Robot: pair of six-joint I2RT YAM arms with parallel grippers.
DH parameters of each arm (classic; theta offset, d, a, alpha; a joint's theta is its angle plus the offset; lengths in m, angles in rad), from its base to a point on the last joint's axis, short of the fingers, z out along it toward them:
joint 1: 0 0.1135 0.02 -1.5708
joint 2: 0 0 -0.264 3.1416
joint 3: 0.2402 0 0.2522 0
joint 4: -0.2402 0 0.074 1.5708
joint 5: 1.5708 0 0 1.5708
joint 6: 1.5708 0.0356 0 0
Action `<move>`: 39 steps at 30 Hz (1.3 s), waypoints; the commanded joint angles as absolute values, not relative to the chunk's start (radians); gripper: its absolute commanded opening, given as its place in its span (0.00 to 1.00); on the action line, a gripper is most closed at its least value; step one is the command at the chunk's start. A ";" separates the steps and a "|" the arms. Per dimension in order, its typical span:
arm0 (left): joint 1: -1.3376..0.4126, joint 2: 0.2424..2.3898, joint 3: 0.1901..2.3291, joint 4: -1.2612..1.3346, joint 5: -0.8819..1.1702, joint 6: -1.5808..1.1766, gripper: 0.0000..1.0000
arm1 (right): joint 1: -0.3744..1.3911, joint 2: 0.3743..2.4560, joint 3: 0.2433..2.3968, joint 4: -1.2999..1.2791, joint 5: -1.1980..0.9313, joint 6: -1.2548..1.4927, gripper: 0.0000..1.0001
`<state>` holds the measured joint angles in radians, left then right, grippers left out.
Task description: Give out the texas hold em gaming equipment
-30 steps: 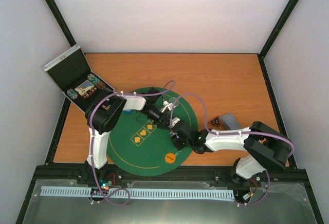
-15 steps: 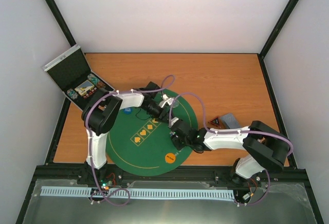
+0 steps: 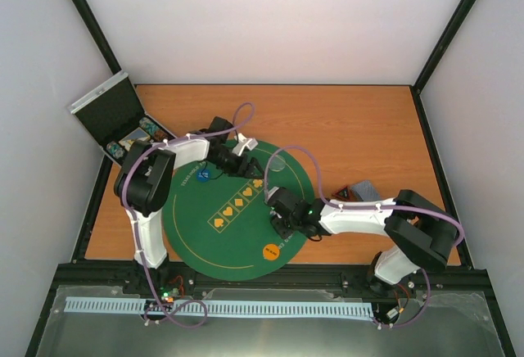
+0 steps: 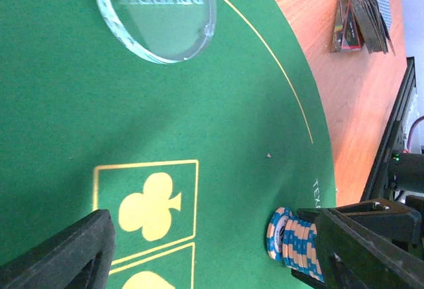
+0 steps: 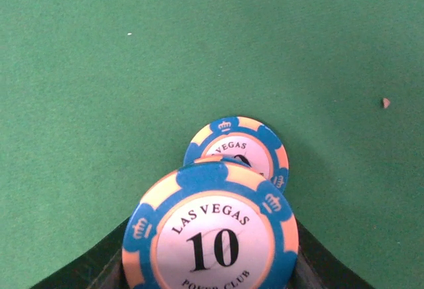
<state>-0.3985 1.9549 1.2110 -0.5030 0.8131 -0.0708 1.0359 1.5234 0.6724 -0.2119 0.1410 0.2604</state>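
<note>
Poker chips [image 5: 212, 239] | stack gripped in right hand [image 3: 281, 212] | over green mat [image 5: 132, 70]

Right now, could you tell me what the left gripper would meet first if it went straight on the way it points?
Probably the clear DEALER disc, which lies ahead of the left gripper on the green mat. If it is tilted lower, it would touch the mat first. Depth is unclear.
</note>
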 commanded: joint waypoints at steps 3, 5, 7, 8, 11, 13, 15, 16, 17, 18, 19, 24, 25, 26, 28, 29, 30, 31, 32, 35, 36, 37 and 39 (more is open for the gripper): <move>-0.364 1.894 1.226 -0.531 0.785 -0.020 0.83 | 1.037 1.535 0.725 -0.261 0.118 0.204 0.03; -0.362 1.880 1.225 -0.532 0.780 -0.015 0.84 | 1.031 1.543 0.735 -0.265 0.117 0.192 0.03; -0.358 1.869 1.227 -0.534 0.775 -0.012 0.84 | 1.028 1.555 0.747 -0.267 0.116 0.183 0.03; -0.355 1.863 1.228 -0.534 0.769 -0.012 0.84 | 1.028 1.562 0.752 -0.266 0.115 0.180 0.03; -0.340 1.847 1.228 -0.537 0.747 -0.010 0.84 | 1.028 1.581 0.766 -0.265 0.111 0.172 0.03; -0.321 1.836 1.226 -0.538 0.744 -0.009 0.85 | 1.029 1.586 0.774 -0.268 0.115 0.166 0.03; -0.298 1.823 1.222 -0.538 0.746 -0.012 0.85 | 1.027 1.586 0.781 -0.266 0.122 0.156 0.03; -0.286 1.818 1.222 -0.538 0.745 -0.013 0.85 | 1.026 1.587 0.783 -0.264 0.123 0.152 0.03; -0.276 1.813 1.221 -0.536 0.744 -0.013 0.85 | 1.025 1.589 0.787 -0.266 0.125 0.148 0.03; -0.268 1.808 1.218 -0.535 0.739 -0.012 0.85 | 1.024 1.593 0.792 -0.269 0.127 0.145 0.03; -0.262 1.803 1.217 -0.534 0.733 -0.011 0.85 | 1.022 1.595 0.795 -0.274 0.130 0.143 0.03; -0.243 1.768 1.203 -0.527 0.724 -0.005 0.86 | 1.018 1.576 0.805 -0.312 0.142 0.148 0.03; -0.241 1.759 1.198 -0.523 0.721 -0.005 0.86 | 1.018 1.568 0.807 -0.324 0.138 0.153 0.03; -0.241 1.753 1.194 -0.520 0.715 -0.003 0.86 | 1.018 1.558 0.808 -0.337 0.135 0.163 0.03; -0.239 1.745 1.191 -0.517 0.712 -0.001 0.87 | 1.020 1.543 0.812 -0.363 0.131 0.174 0.03; -0.239 1.743 1.190 -0.519 0.711 0.000 0.87 | 1.021 1.536 0.815 -0.381 0.131 0.176 0.03; -0.237 1.742 1.192 -0.519 0.710 0.000 0.87 | 1.022 1.529 0.816 -0.391 0.131 0.173 0.03; -0.237 1.740 1.193 -0.519 0.708 0.000 0.87 | 1.025 1.519 0.815 -0.397 0.132 0.167 0.03; -0.235 1.736 1.192 -0.518 0.706 0.002 0.87 | 1.027 1.506 0.813 -0.399 0.134 0.163 0.03; -0.223 1.726 1.191 -0.519 0.701 0.003 0.87 | 1.034 1.464 0.805 -0.397 0.134 0.146 0.03; -0.216 1.723 1.190 -0.518 0.701 0.004 0.87 | 1.039 1.458 0.807 -0.397 0.130 0.139 0.03; -0.208 1.717 1.189 -0.517 0.701 0.005 0.87 | 1.045 1.456 0.809 -0.395 0.126 0.132 0.03; -0.188 1.706 1.184 -0.514 0.703 0.005 0.87 | 1.070 1.467 0.815 -0.383 0.110 0.120 0.03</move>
<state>-0.2253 1.7538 1.1881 -0.5236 0.7059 -0.0177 1.0336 1.4860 0.7841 -0.4004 0.1215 0.1486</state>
